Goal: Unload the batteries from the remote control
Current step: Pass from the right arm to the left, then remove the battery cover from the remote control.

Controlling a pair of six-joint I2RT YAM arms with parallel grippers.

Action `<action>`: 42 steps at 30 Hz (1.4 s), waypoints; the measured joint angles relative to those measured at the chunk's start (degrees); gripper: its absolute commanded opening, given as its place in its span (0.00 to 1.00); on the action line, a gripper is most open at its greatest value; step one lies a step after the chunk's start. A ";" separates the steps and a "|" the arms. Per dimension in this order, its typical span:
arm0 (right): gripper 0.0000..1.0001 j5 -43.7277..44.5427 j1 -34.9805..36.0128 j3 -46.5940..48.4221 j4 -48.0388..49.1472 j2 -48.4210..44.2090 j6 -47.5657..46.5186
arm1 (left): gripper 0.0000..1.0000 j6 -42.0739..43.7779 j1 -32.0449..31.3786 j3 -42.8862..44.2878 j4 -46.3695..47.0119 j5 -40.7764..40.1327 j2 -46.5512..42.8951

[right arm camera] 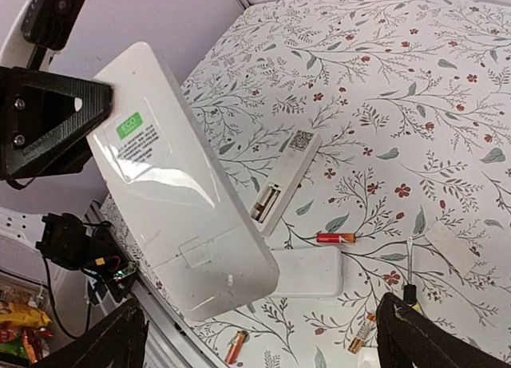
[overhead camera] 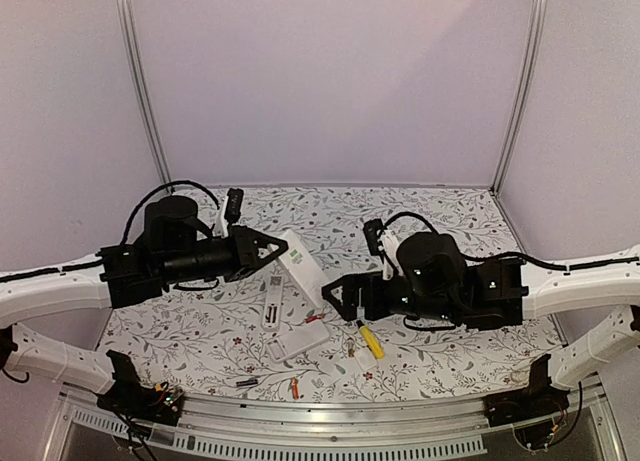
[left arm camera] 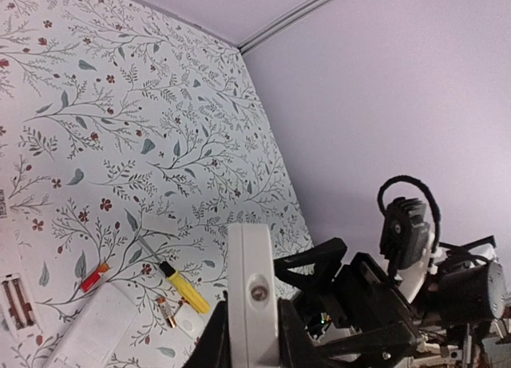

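My left gripper [overhead camera: 278, 253] is shut on a large white remote [overhead camera: 303, 265] and holds it tilted above the table; the left wrist view shows its end [left arm camera: 251, 292] between the fingers. In the right wrist view the remote's back, with closed battery cover [right arm camera: 180, 200], faces the camera. My right gripper [overhead camera: 336, 299] is open, its fingers either side of the remote's lower end, not touching. A slim white remote [right arm camera: 285, 183] lies on the table with its compartment open and cells inside. Loose batteries lie around: a red one [right arm camera: 335, 238], one [right arm camera: 237, 346] and one [right arm camera: 361, 334].
A flat white remote [right arm camera: 307, 271] lies beside the slim one. A yellow-handled screwdriver [overhead camera: 370, 341] lies under my right gripper. A dark battery [overhead camera: 247, 381] and an orange one [overhead camera: 295, 388] lie near the front rail [overhead camera: 330, 416]. White walls enclose the table.
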 measured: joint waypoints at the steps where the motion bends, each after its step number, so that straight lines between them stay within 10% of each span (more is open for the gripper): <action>1: 0.99 -0.44 -0.28 -2.01 2.47 -1.33 1.51 | 0.00 -0.13 0.57 -1.31 1.51 0.02 -1.36; 9: 0.94 -7.28 -1.84 -10.08 21.66 -5.03 12.26 | 0.00 -0.74 1.92 -7.67 14.27 2.29 -6.10; 30: 0.19 -14.78 -3.41 -11.61 38.32 -1.22 22.16 | 0.00 -2.47 2.23 -10.93 27.78 7.45 -6.91; 42: 0.21 -16.79 -3.39 -14.86 44.98 -2.21 25.14 | 0.00 -4.61 2.56 -10.93 28.85 8.52 -7.19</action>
